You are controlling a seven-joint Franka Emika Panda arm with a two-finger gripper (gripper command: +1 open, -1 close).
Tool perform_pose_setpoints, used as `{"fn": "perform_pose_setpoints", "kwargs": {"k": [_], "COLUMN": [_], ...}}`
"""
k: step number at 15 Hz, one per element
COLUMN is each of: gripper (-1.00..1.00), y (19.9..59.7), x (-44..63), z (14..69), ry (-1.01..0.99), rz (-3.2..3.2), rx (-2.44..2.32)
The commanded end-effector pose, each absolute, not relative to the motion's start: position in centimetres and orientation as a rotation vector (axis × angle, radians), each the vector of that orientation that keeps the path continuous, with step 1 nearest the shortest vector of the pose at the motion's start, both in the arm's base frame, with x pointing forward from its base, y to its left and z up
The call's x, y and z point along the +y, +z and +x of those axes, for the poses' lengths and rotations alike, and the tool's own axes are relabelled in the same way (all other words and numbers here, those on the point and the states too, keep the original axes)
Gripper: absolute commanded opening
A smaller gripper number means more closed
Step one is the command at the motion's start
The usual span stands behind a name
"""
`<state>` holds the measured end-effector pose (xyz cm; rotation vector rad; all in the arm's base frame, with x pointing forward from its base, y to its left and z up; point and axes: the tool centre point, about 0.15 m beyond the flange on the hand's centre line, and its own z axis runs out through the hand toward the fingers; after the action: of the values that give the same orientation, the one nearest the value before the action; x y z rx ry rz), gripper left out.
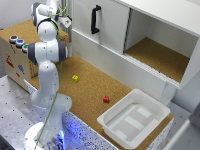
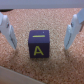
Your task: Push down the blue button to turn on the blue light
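Observation:
The blue button (image 1: pixel 19 43) is a small round cap on top of the wooden box at the exterior view's left. It sits between a red-capped button (image 1: pixel 13 38) and a green-capped button (image 1: pixel 25 48). My gripper (image 1: pixel 65 22) is high near the white cabinet, well to the exterior view's right of the buttons. In the wrist view the gripper (image 2: pixel 42 37) is open, with one finger (image 2: pixel 7 30) on each side of a dark blue cube (image 2: pixel 39 43) marked with a yellow A on the cork. The buttons do not show in the wrist view.
A white cabinet with a black handle (image 1: pixel 95 19) and an open compartment (image 1: pixel 160 55) stands behind the cork surface. A yellow block (image 1: pixel 75 78) and a red block (image 1: pixel 106 99) lie on the cork. A white tray (image 1: pixel 150 107) sits at the exterior view's right.

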<state>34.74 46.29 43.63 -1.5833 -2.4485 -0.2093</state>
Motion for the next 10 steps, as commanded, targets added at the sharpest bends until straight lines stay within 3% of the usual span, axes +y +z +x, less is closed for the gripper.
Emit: {"fn": "perform_pose_setpoints", "kwargs": {"k": [1, 3, 4, 10], "gripper": [1.0, 1.0, 1.0, 1.0], "y": [44.4, 44.4, 43.6, 50.0], "x": [47.6, 47.6, 46.3, 40.0], "z": [35.7, 35.7, 34.8, 30.5], "ry": [-0.086, -0.086, -0.209, -0.274], "rz": [-1.556, -1.556, -1.584, -1.964], "rx": [-2.419, -2.419, -2.448, -2.431]}}
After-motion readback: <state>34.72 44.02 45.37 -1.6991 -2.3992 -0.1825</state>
